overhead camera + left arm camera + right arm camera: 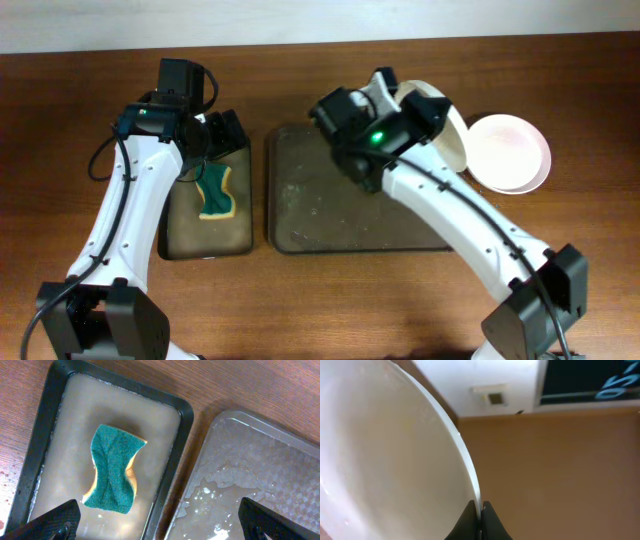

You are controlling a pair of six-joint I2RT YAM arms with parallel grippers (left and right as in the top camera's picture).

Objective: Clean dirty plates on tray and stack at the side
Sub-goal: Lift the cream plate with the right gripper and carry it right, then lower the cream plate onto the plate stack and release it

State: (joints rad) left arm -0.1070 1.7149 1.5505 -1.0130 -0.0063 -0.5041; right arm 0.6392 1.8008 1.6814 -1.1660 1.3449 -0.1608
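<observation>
White round shallow plates look nearly all dealt with here, tbh. The large dark brown rectangular tray [330, 215] in the middle of the wooden bench [80, 70] has no plate on it, just a wet film. A stack of white plates [512, 152] sits on the bench just off the tray's right side. It looks like two, but that's hard to be sure of from above. One more white plate [452, 140] is up in the air, tilted, between the tray's far right corner and the stack, and the right gripper [479, 519] has its fingers clamped on the rim. The left gripper [160, 527] hangs with fingers wide apart over the small black tray [31, 460] of cloudy water, where the green and yellow sponge [114, 467] lies with nothing holding it. So the scrubbing seems done, and what's probably left is laying that held plate onto the stack.
</observation>
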